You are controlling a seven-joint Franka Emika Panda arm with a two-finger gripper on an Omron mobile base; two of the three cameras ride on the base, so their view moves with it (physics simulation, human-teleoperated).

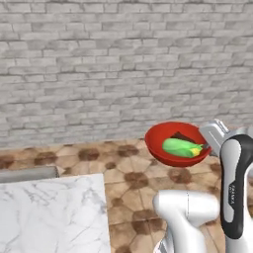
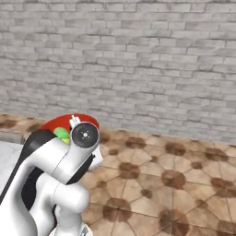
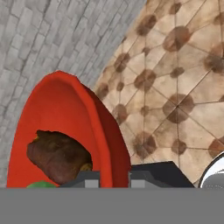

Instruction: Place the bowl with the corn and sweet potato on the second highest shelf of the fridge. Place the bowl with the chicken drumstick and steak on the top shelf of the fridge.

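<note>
We've got the bowl [image 1: 170, 143] w/ the corn [image 1: 182, 147] and sweet potato [image 3: 59, 155] up in the air, carried over the tiled floor [image 1: 131, 197] in front of the brick wall [image 1: 123, 64]. No fridge in sight from any camera here, so the shelf we need is somewhere off-frame; we judge this as mid-carry, bowl lifted but not yet brought to the fridge.

Gripper [image 3: 114, 177]: fingers pressed near together, pinching the bowl's rim. Hand view shows one tip inside the rim and one outside, red wall between them. So the grip is on the edge, not under the bowl.

Key relation: the bowl hangs out from the gripper, away from the wrist. In left base view it sits to the left of the gripper [image 1: 210, 141], rim held at its right side, the rest of the bowl sticking out toward the wall. Bowl looks roughly level there, maybe a slight tilt toward us; hard to be sure. Corn lies w/ its long axis roughly across the bowl, yellow tip toward the gripper side. Sweet potato sits behind it, near the held rim.

In right base view the arm hides most of the bowl [image 2: 64, 122]; just a red arc and a bit of green show above the wrist.

White marble surface [image 1: 49, 212] is at lower left, well apart from the bowl.

Our guess for next: the base must turn or drive to find the fridge, keeping the bowl level so nothing rolls out. An edge grip means it could pivot if we swing fast.
</note>
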